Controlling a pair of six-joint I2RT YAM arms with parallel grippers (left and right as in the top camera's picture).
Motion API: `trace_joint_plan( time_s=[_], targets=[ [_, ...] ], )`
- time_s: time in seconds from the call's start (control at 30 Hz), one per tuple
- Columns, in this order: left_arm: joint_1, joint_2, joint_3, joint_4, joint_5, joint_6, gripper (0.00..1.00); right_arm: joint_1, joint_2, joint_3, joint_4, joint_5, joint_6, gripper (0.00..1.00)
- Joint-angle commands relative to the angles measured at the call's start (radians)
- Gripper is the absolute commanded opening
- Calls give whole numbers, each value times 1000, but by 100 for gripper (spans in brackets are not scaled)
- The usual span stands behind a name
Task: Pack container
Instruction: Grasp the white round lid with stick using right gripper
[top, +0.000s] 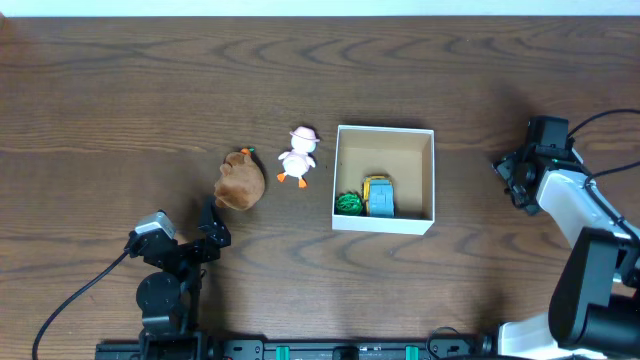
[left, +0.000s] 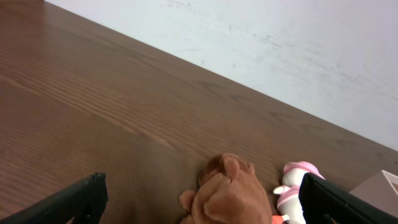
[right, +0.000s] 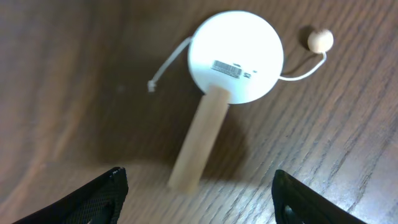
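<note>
The container (top: 384, 224) is a square white box with a tan inside, at the table's middle. A green toy (top: 348, 202) and a blue-and-yellow toy (top: 379, 195) lie in it. A brown plush (top: 240, 181) and a white duck with a pink hat (top: 298, 156) lie left of it; the left wrist view shows the plush (left: 230, 193) and the duck (left: 292, 186) too. My left gripper (top: 212, 226) (left: 208, 202) is open and empty, just short of the plush. My right gripper (top: 514, 176) (right: 199, 186) is open above a white rattle drum with a wooden handle (right: 235, 56).
The drum's bead (right: 320, 40) hangs on a string at its right. The drum is hidden under the right arm in the overhead view. A pale wall (left: 280, 50) rises behind the table's far edge.
</note>
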Motion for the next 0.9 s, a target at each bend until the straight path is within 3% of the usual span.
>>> trace_joint_plan(
  time_s=[0.0,0.17,0.43,0.67,0.87],
  targets=[
    [-4,0,-23,-28,-5,10,98,-24,35,-5,8,24,24,76],
    [-4,0,-23,-28,-5,10,98,-42,72,-5,12,24,24,70],
    [-4,0,-23,-28,-5,10,98,-55,75,-3,49,23,-56,31],
    [-4,0,-23,-28,-5,10,98,-55,45,10,54,19,-162,19],
    [-4,0,-23,-28,-5,10,98,-37,-84,59,34,-64,-298,13]
  ],
)
